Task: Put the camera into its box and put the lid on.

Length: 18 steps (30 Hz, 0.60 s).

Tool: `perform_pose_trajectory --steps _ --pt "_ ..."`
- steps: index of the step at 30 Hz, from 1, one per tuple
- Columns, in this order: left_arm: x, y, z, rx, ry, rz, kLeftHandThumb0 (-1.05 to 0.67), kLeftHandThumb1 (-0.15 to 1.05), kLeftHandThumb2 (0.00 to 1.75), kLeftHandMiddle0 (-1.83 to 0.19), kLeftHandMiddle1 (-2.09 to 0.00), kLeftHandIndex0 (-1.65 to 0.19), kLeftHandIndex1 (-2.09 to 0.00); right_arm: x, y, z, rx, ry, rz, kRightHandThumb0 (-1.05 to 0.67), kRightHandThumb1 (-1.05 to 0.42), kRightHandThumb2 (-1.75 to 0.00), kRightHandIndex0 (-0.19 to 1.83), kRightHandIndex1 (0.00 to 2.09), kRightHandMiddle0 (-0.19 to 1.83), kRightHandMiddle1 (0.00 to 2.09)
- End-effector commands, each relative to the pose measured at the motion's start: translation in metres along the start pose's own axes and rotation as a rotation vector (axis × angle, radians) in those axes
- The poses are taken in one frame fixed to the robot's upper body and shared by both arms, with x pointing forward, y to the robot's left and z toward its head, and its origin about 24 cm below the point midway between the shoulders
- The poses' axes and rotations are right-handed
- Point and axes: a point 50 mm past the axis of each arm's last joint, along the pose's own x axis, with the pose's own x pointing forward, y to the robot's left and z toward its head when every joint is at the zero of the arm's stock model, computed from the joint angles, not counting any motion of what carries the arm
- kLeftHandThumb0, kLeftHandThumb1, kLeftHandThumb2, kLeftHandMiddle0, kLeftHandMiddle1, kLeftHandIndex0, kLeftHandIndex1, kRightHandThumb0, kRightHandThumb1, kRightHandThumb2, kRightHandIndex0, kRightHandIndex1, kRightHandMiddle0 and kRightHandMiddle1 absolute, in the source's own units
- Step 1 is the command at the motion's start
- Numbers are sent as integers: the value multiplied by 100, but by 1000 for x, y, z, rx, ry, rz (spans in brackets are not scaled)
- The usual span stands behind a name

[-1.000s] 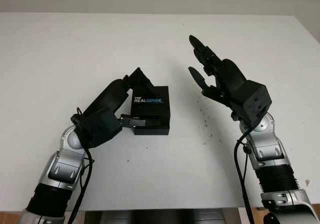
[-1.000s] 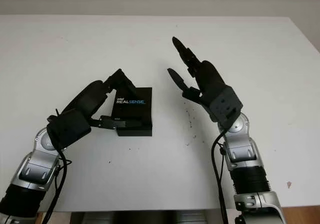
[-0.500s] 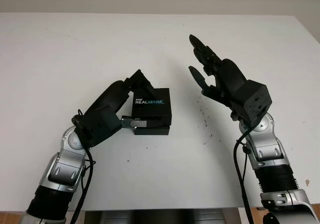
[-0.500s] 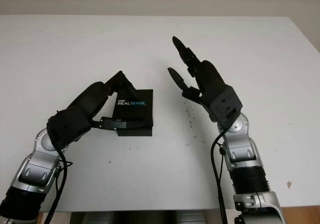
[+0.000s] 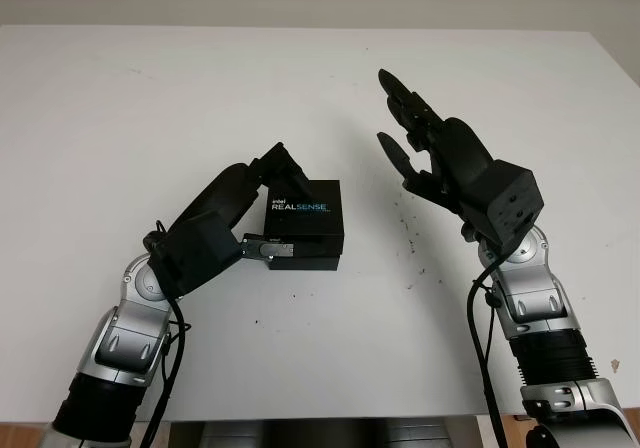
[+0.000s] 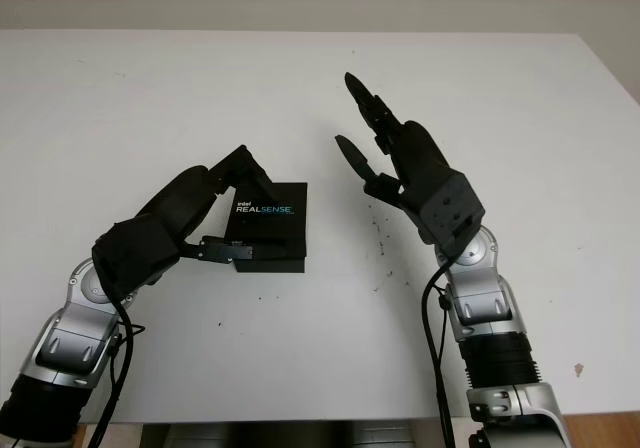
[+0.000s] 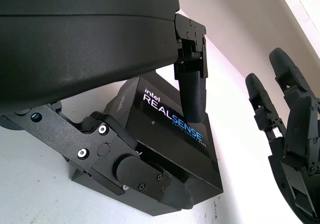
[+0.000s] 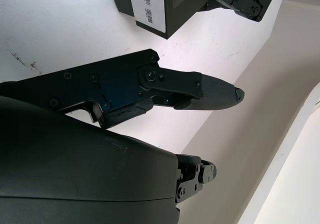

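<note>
The left hand (image 5: 215, 233) gripped the lid (image 5: 303, 213) of the black RealSense box (image 5: 305, 256), one of its fingers (image 7: 192, 91) laid across the printed top and another clamped against the near side. Beneath those fingers the lid sat no higher at the grasped edge than a second before, and a step of the box body showed below it, so the lid appeared to be seating on the box rather than fully down. The hand had also crept slightly further over the lid during that second. The camera itself could not be seen; judging by the lid already over the box, it was probably inside, though the frames could not confirm that.

Well apart from the left hand's fingers, on the far side of the box, the right hand (image 5: 435, 158) hung open above the desk (image 5: 120, 118), holding nothing and unchanged in place over the same second. From its wrist, the labelled end of the box (image 8: 150, 6) showed beyond its fingers (image 8: 210, 96), with clear desk between them.

The task looked close to finished: what remained, by this reading, was pressing the lid level until it closed flush. A tilted lid could jam on one corner if pushed from one side alone.
</note>
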Motion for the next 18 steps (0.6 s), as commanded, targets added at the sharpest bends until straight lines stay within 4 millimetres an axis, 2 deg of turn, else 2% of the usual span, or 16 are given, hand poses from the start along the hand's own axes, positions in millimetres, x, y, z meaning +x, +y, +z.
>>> perform_pose_trajectory --steps 1,18 --pt "-2 -2 -1 -2 -6 -6 -30 105 34 -20 -188 -6 -177 2 -3 5 -12 -21 -8 -67 -105 -53 8 5 7 6" --pt "-4 -3 -2 -17 -7 6 -30 105 34 -21 -185 -6 -175 1 -4 4 -18 -18 -2 -67 -105 -53 7 5 7 5"
